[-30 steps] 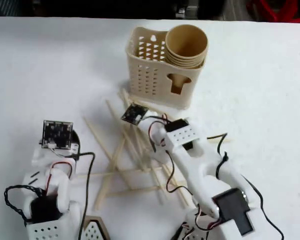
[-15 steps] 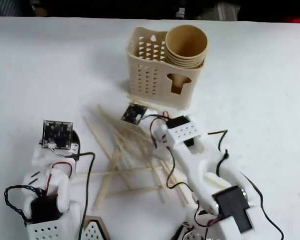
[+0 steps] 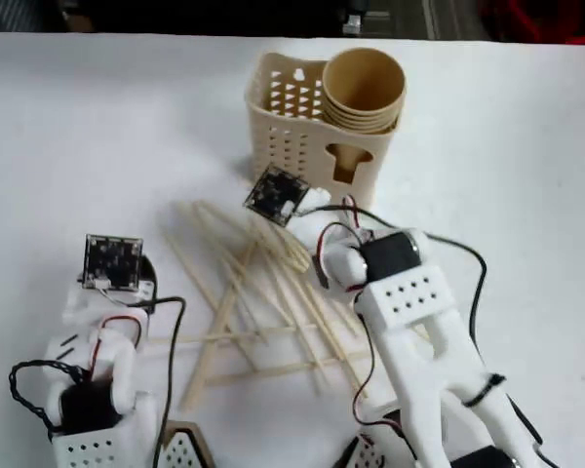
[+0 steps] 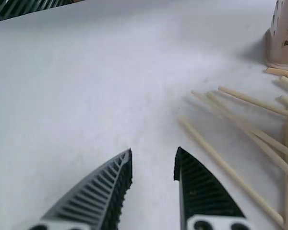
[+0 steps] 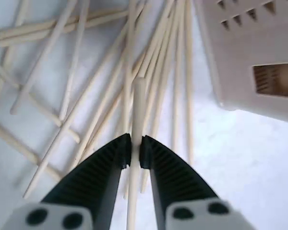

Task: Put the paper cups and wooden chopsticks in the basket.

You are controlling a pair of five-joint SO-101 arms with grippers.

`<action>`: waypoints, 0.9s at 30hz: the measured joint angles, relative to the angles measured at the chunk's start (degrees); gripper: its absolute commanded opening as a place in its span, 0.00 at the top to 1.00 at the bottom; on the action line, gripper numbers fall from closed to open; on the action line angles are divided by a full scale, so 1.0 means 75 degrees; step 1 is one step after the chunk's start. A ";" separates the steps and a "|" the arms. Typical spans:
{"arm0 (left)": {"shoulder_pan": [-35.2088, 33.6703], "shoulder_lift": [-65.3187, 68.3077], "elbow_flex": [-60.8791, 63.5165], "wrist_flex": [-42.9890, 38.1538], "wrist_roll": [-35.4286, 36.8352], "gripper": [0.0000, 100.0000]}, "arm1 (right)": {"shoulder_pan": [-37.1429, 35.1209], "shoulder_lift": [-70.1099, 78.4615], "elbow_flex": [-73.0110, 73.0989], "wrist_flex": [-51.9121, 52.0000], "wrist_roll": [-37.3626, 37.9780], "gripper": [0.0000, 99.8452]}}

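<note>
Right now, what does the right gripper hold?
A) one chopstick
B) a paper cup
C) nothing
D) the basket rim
A: in the right wrist view the right gripper is shut on a single chopstick, which runs out between its jaws.
</note>
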 measured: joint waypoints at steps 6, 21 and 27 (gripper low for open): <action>0.0000 0.0000 0.0000 0.0000 0.0000 0.84 | 0.0000 -0.0434 -0.1172 0.0047 -0.0891 0.98; 0.0000 0.0000 0.0000 0.0000 0.0000 0.84 | -0.0457 -0.0469 -0.4396 -0.2309 -0.3247 0.98; 0.0000 0.0000 0.0000 0.0000 0.0000 0.84 | -0.0504 0.0211 -0.4396 -0.4876 -0.3247 0.98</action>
